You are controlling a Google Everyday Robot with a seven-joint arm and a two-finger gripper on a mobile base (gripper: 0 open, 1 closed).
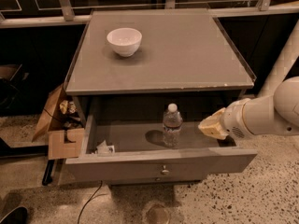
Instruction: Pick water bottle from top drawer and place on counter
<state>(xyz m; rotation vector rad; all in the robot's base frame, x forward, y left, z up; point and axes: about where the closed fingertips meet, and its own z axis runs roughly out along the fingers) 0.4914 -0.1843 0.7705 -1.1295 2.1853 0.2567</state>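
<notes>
Currently, one water bottle (172, 125) stands upright near the middle of the open top drawer (159, 164), its white cap below the counter's front edge. At the bottle's three o'clock, near it but apart, the gripper (212, 125) hangs over the drawer's right end on a thick white arm. It has hold of nothing, and how far open it is cannot be told from this angle.

The step in hand looks like the reach. The next move calls for closing in sideways toward nine o'clock, level with the ribbed body, without knocking the bottle over.

By count: one bottle, one open drawer with one round knob (164, 171), one gripper. One small white crumpled item (105, 148), possibly paper, lies at the bottle's eight o'clock. On the counter (196, 55), at eleven o'clock, sits one white bowl (124, 41).
</notes>
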